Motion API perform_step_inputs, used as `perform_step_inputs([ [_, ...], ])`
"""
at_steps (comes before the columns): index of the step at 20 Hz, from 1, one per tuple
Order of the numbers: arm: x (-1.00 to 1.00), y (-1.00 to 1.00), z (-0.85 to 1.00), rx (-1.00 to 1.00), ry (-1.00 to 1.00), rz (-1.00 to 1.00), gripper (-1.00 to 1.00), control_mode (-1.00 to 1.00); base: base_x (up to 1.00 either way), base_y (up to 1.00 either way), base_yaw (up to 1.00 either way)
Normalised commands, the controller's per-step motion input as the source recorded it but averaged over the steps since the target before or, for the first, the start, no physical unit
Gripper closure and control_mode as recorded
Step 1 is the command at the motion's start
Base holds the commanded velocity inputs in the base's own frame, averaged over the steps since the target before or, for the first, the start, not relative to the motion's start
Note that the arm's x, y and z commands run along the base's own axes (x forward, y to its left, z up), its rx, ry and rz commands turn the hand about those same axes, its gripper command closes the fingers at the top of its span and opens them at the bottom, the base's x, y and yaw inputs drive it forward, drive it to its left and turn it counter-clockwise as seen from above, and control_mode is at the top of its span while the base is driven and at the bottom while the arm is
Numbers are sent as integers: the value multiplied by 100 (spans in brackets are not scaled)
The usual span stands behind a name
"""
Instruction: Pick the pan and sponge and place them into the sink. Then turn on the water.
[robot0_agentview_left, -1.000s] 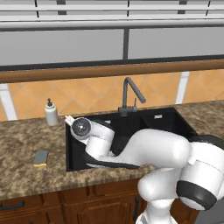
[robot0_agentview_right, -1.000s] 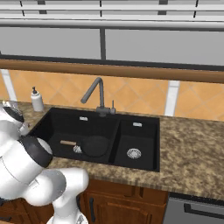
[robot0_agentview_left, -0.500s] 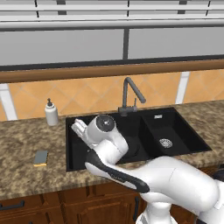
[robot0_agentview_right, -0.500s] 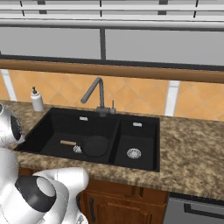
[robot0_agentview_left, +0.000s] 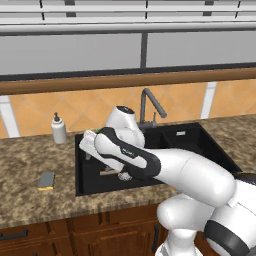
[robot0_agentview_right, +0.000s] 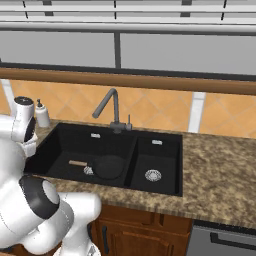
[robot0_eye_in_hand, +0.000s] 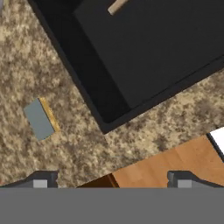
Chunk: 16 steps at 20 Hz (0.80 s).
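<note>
Lying flat on the granite counter (robot0_agentview_left: 30, 160), the sponge (robot0_agentview_left: 46, 180) is the thing that remains to be picked. It rests grey-blue face up, with the yellow layer showing along one edge, a little to the left of the sink (robot0_agentview_left: 78, 165) and well apart from the soap dispenser (robot0_agentview_left: 58, 128) near the wall. In the hand view the sponge (robot0_eye_in_hand: 40, 118) sits on the stone beside the sink's black corner (robot0_eye_in_hand: 105, 124).

The pan (robot0_agentview_right: 108, 166) is already in the left basin, with its wooden handle (robot0_agentview_right: 77, 163) pointing left, near the round drain (robot0_agentview_right: 88, 170). No water runs from the faucet (robot0_agentview_right: 111, 107).

The gripper (robot0_eye_in_hand: 109, 181) is spread wide and carries nothing; its two dark tips stand far apart at the bottom of the hand view, above the counter's front edge and not over the sponge yet.

I judge that the sponge is very light and soft. It will give way under pressure, so a firm closing does no harm, but the fingers must go low because the block is thin. The best hold seems to be across its short side, one finger on each long edge, near the middle. The sponge's rough surface should not slip much. Since it weighs almost nothing, it may slide on the stone if one finger touches first, so the gripper should come down centred over it.
</note>
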Motion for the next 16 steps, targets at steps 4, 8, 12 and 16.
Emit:
perform_step_inputs([
  [4, 0, 41, -22, -3, 0, 9, -100, -100, 0, 0, 0],
  [8, 12, 55, -19, -15, 0, 0, -100, -100, 0, 0, 0],
  [12, 23, 47, -19, -16, 0, 0, -100, -100, 0, 0, 0],
  [16, 32, 53, -16, -20, 0, 1, -100, -100, 0, 0, 0],
])
